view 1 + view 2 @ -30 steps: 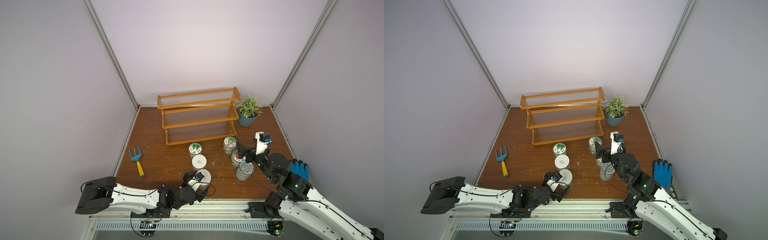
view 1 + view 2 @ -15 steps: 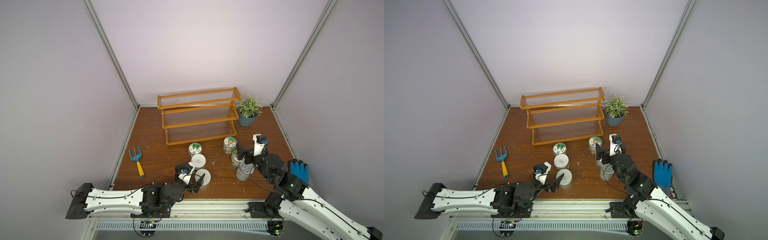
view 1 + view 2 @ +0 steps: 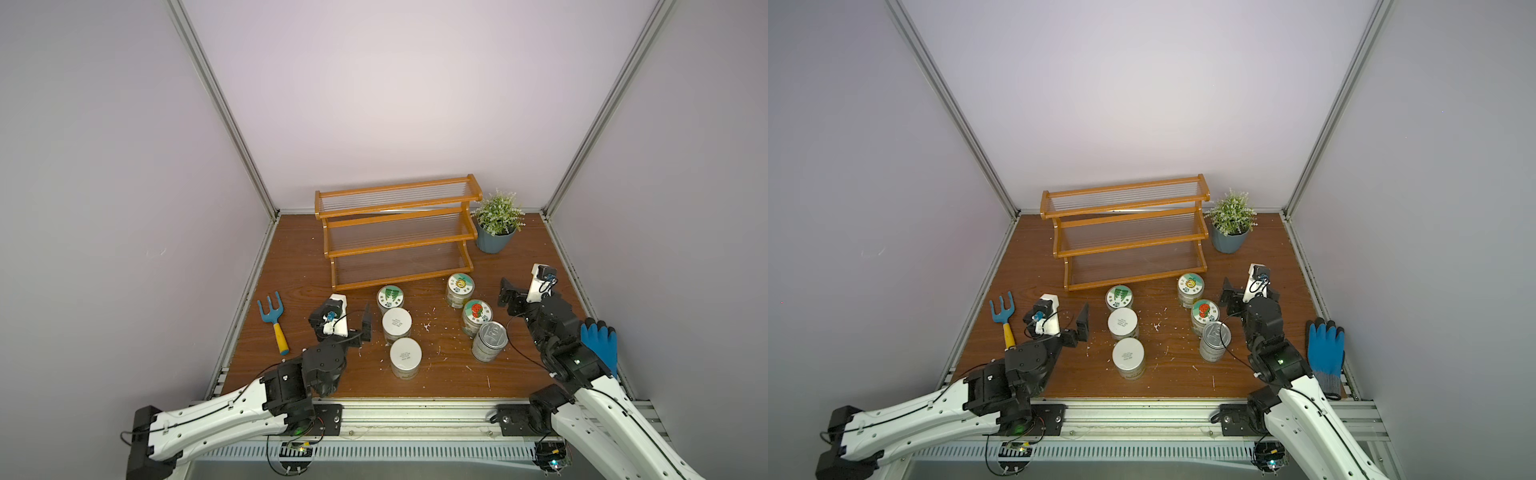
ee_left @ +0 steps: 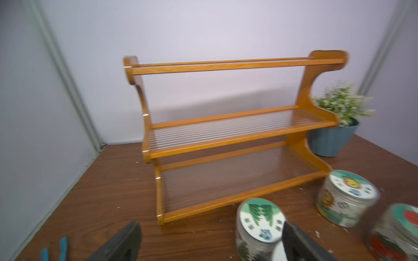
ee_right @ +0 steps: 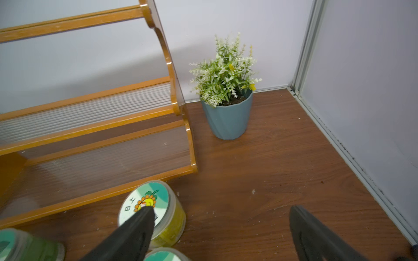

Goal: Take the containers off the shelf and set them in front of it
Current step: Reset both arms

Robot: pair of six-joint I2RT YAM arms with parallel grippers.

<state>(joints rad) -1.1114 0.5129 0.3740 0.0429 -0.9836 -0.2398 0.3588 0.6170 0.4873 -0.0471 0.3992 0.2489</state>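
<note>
The counter (image 3: 291,266) fills the lower middle of the frame, and the shelf (image 3: 397,243) stands at its back with all three tiers bare. At lower left the left pincer (image 3: 340,328), and at right the right pincer (image 3: 511,299), both gape and hold nothing, which suits a job that looks finished. The six containers (image 3: 1122,322) stand upright before the shelf in two clusters, probably each on its own arm's side. A tree jar (image 3: 390,298) and two plain jars (image 3: 397,325) (image 3: 405,356) form a column at centre, with the flower jar (image 3: 460,289), fruit jar (image 3: 476,316) and can (image 3: 491,338) further right.
</note>
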